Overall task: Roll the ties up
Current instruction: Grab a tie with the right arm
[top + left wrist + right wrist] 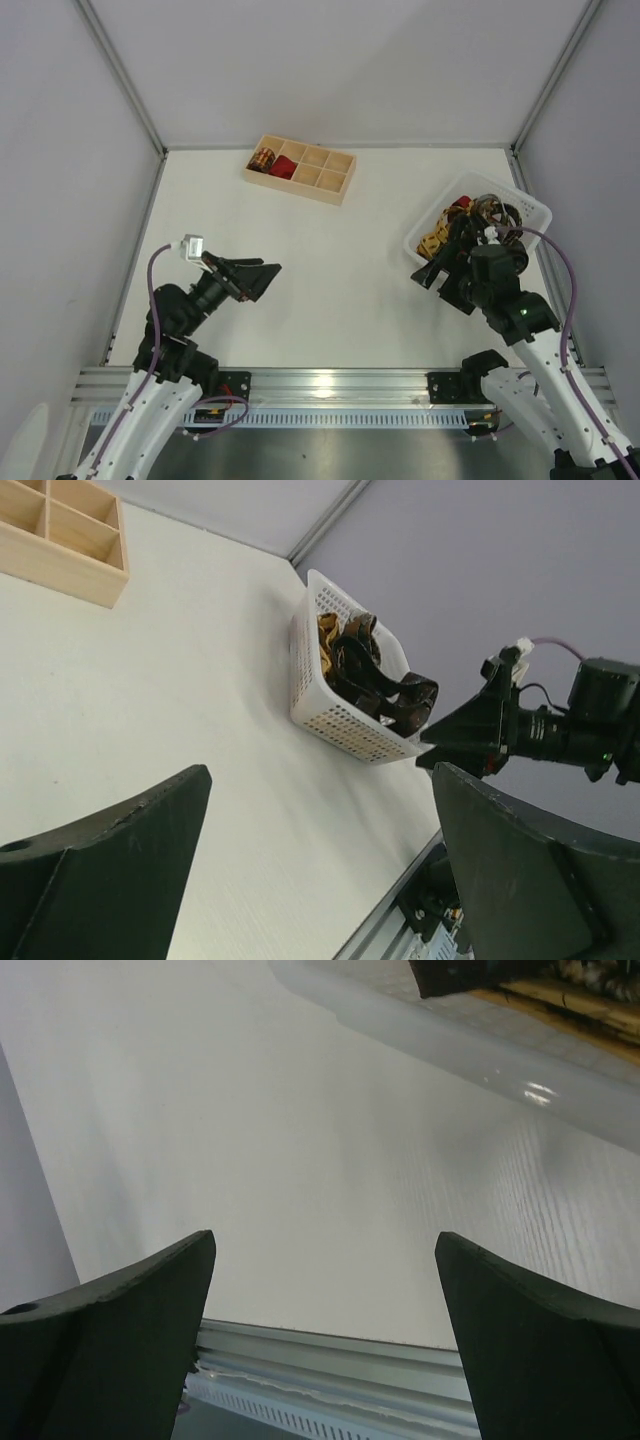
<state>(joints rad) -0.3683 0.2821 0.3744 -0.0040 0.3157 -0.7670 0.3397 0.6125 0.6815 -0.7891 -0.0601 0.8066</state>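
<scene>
Several loose ties lie bunched in the white basket (pixel 533 211) at the right: a gold-and-black one (pixel 433 240), a red one (pixel 461 205) and dark ones (pixel 497 211). In the left wrist view the ties (pixel 362 670) fill the basket (pixel 335 720). Two coiled ties sit in the wooden tray (pixel 325 180), a brown-gold coil (pixel 263 159) and a red coil (pixel 284 166). My left gripper (pixel 263 281) (pixel 320 780) is open and empty above bare table. My right gripper (pixel 430 279) (pixel 325 1250) is open and empty just in front of the basket's near-left corner.
The tray's corner (pixel 60 535) shows at the left wrist view's top left. The basket's rim (pixel 450 1045) crosses the top of the right wrist view, with tie fabric (pixel 470 972) behind it. A metal rail (pixel 330 385) runs along the near table edge. Walls enclose the table.
</scene>
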